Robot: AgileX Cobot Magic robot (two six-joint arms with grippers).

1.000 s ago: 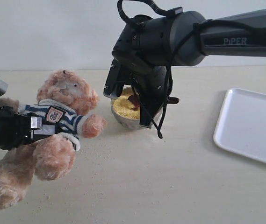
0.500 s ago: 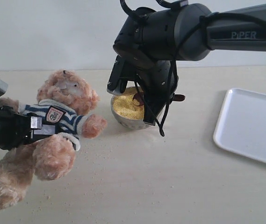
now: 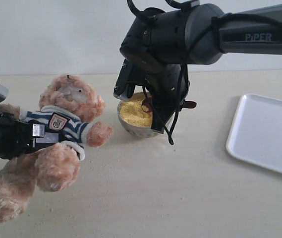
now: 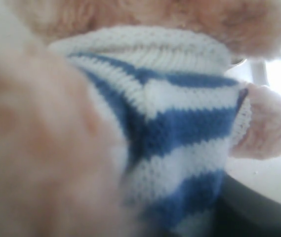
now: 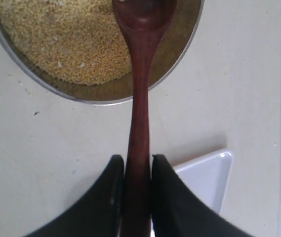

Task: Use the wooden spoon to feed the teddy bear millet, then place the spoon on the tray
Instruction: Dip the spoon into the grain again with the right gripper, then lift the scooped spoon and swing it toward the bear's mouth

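Just a second earlier the wooden spoon (image 5: 139, 123) sat lower in the millet (image 5: 66, 44). You raised it slightly, then held it over the bowl (image 3: 136, 130), straight ahead of your right gripper (image 5: 137, 165), which pinched the handle. Scooping looked finished and the carry came next, though whether grain rode in it could not be told. Your left gripper (image 3: 37, 135) kept the teddy bear (image 3: 64, 119) clamped. The tray (image 3: 269, 134) lay well beyond the right gripper.

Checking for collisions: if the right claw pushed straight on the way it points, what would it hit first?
Likely the millet in the bowl: the spoon in the right claw reaches over it and would dig in first. Depth is unclear.
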